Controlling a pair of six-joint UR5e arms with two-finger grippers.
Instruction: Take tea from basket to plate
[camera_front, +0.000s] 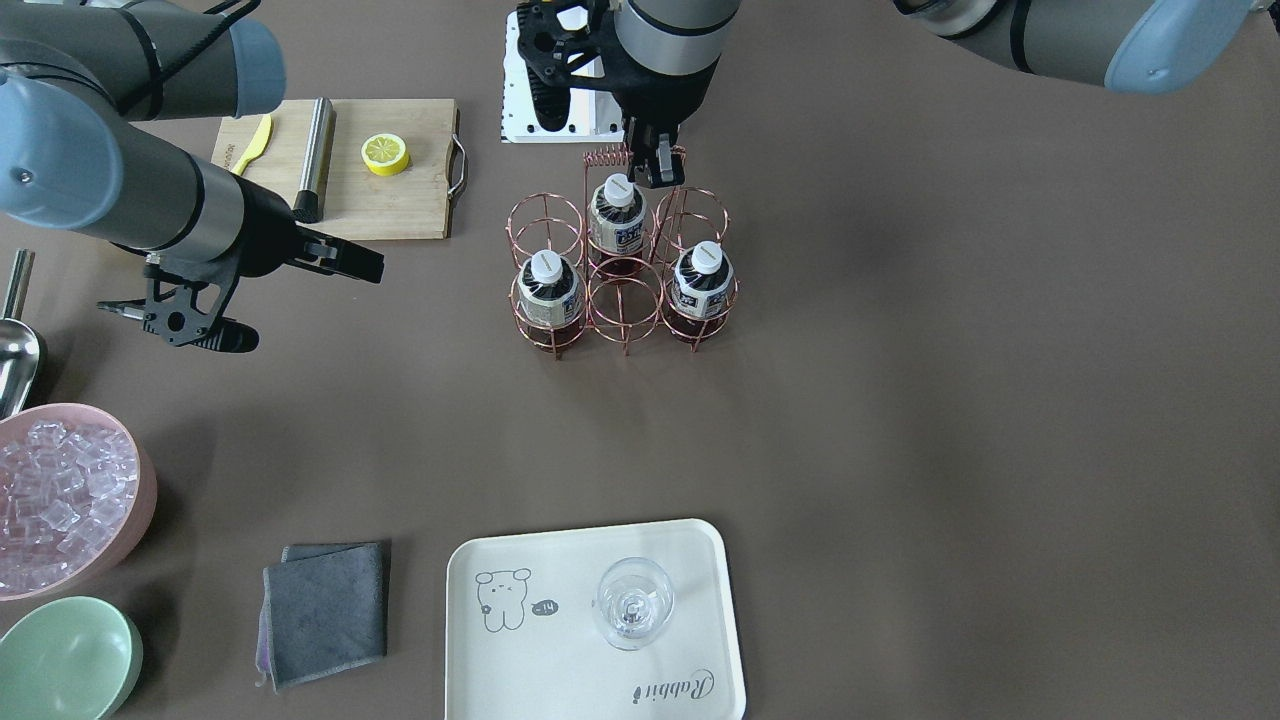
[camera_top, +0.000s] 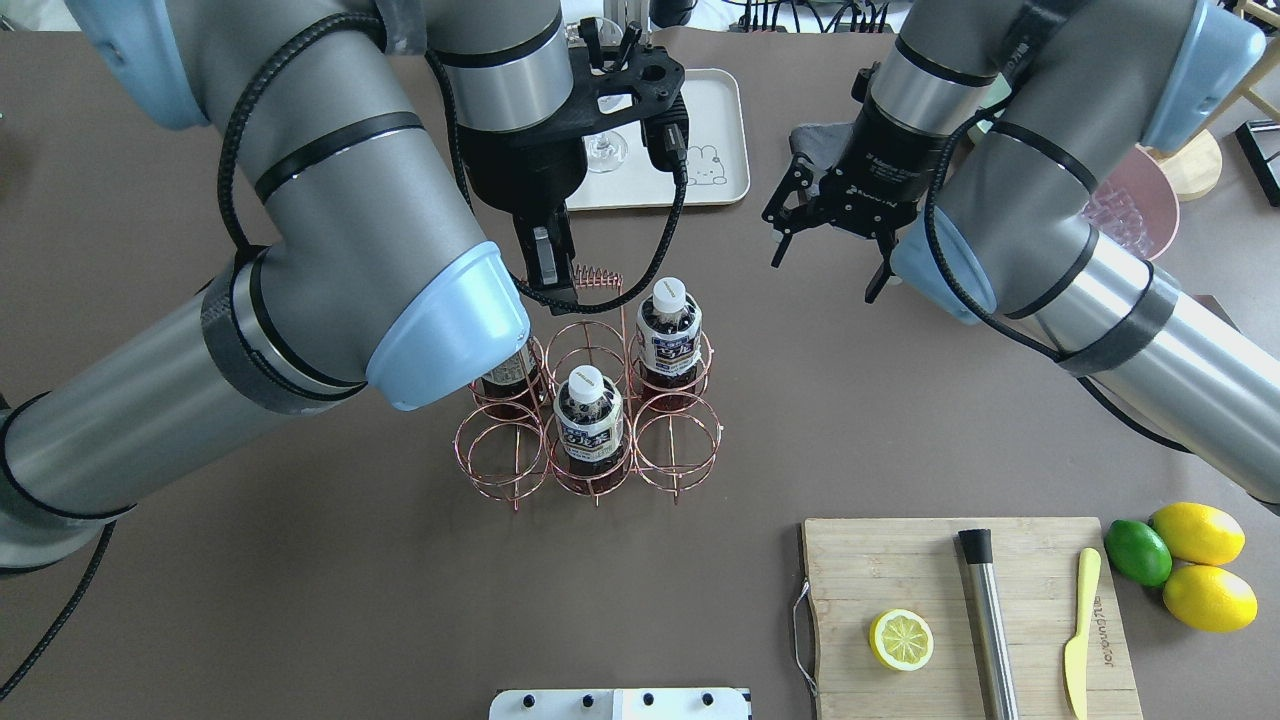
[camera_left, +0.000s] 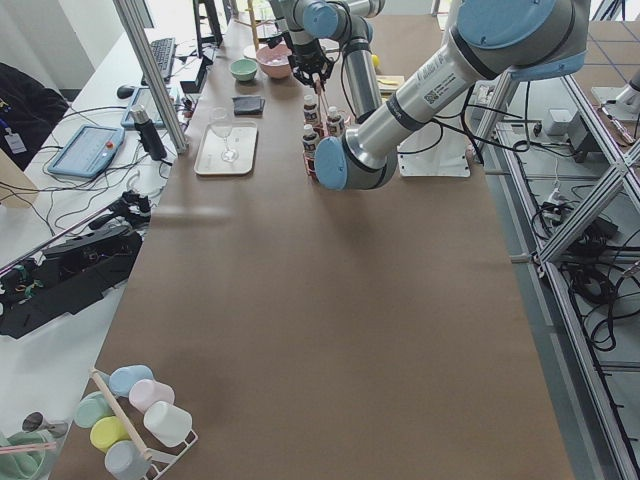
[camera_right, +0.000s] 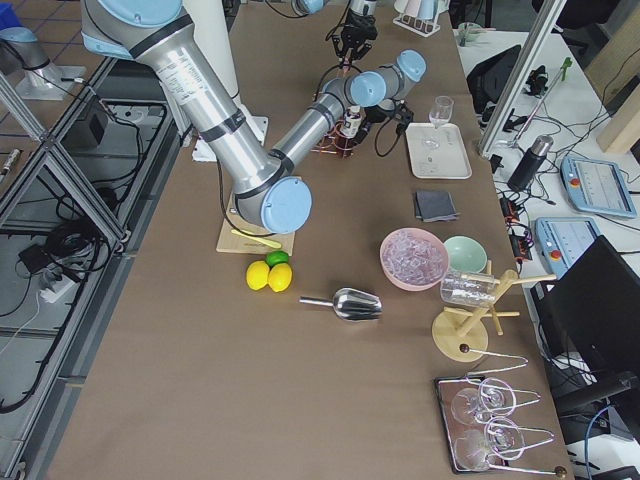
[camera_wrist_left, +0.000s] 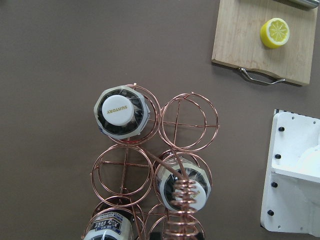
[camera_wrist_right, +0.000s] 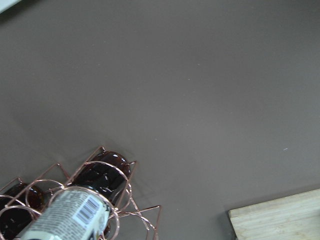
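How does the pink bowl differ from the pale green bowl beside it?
The pink round bowl is filled with clear ice cubes; the pale green round bowl is empty. The pink bowl is clearly wider than the green one. Both are plain, round and stand side by side on the brown table.

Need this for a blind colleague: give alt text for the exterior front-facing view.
The left gripper hangs over a copper wire basket holding three small clear bottles of dark tea with white caps. The right gripper hovers apart at the view's left; a cream-white rectangular tray below holds only a clear glass.
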